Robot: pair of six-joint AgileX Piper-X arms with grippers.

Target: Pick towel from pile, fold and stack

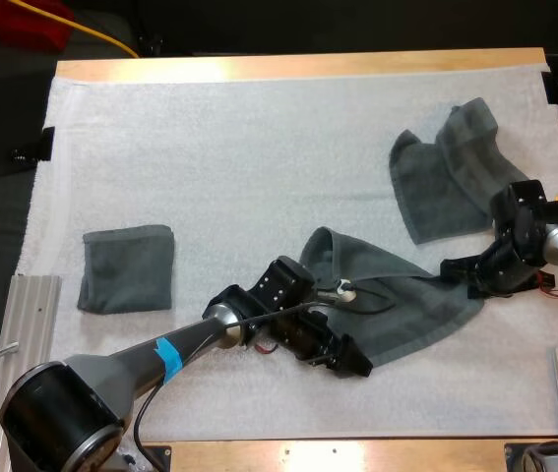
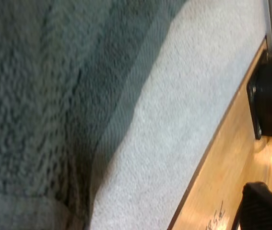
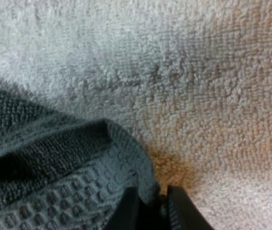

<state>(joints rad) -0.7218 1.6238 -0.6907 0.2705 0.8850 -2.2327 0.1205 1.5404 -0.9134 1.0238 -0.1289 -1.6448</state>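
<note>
Well, from high up, the middle towel (image 1: 406,295) lies rumpled on the mat (image 1: 259,157), between my left gripper (image 1: 347,356) at its near edge and my right gripper (image 1: 459,271) at its right corner. I cannot tell if the left one is gripping; if only one side lifts, the towel could twist. By the left wrist, it looks thick and fuzzy. By the right wrist, the fingers (image 3: 126,215) pinch a bumpy corner, which could slip out.

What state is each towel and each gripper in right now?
folded towel, folded flat, lying alone
spread towel, partly spread, one end folded over
crumpled towel, crumpled, clear of both grippers
right gripper, shut on the spread towel's corner
left gripper, low at the spread towel's near edge
</note>
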